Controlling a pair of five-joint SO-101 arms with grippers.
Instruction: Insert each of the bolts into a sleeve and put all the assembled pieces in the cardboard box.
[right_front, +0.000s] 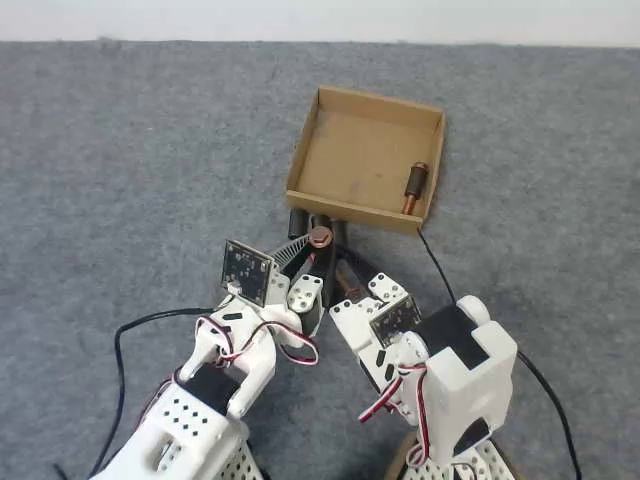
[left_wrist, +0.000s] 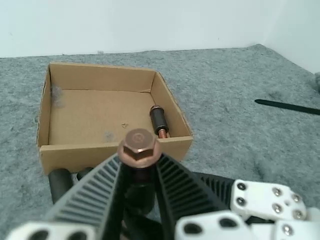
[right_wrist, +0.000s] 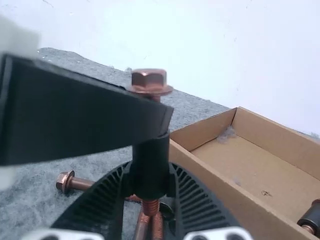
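Shows two sets of black ribbed jaws nose to nose above the grey felt-covered counter, just in front of the near wall of an open brown cardboard box. Pinches, with the left jaws, a copper-coloured hex-head bolt right beneath its head and holds it upright. Clamps, with the right jaws, a black cylindrical sleeve lower down around that same bolt, threaded shank poking out underneath the sleeve. Holds the joined pair outside the box, just beside its near wall. Has one assembled piece, black sleeve on copper bolt, lying on the box floor along the right wall, by the near right corner. Has a loose copper bolt flat on the counter near the box's near wall, lower than the jaws. Has a spare black sleeve on the counter just beside that near wall, toward its left corner, with another spare sleeve next to it.
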